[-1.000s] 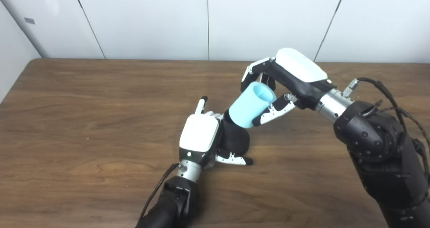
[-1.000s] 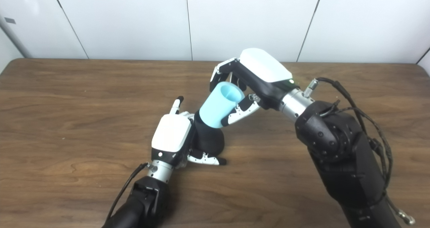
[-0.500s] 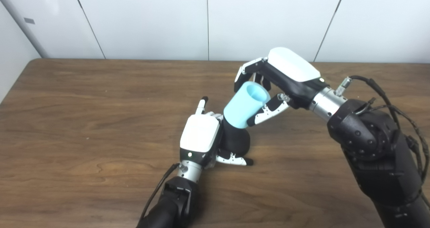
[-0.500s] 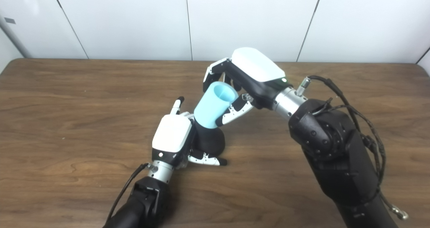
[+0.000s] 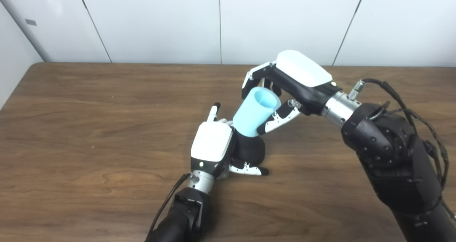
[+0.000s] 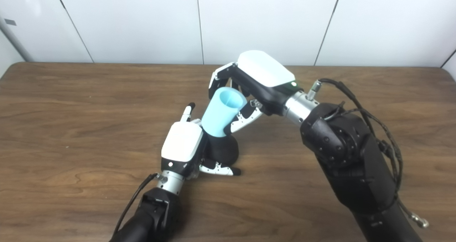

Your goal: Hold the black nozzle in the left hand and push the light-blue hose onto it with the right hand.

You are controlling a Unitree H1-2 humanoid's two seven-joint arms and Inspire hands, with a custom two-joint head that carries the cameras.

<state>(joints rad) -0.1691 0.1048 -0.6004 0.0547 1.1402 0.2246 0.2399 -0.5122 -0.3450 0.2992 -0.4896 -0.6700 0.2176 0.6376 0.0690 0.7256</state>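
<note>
My left hand [image 5: 213, 145] rests on the wooden table [image 5: 89, 128], shut on the rounded black nozzle [image 5: 251, 151], with one finger sticking out straight. Only the nozzle's wide base shows; its upper part is hidden by the light-blue hose [image 5: 254, 112]. The hose is a short tube, tilted up to the right with its open end facing upward. My right hand [image 5: 288, 83] is shut on the hose from above and the right, fingers over the far side and thumb under the near side. The same hose [image 6: 222, 113] sits over the nozzle [image 6: 222, 151] in the right eye view.
White wall panels [image 5: 221, 21] stand behind the table's far edge. A black cable [image 5: 399, 99] loops off my right forearm. Another cable [image 5: 167, 202] trails from my left wrist.
My right hand has moved left with the hose, bringing it across above the nozzle and turning it more upright. The left hand has stayed still.
</note>
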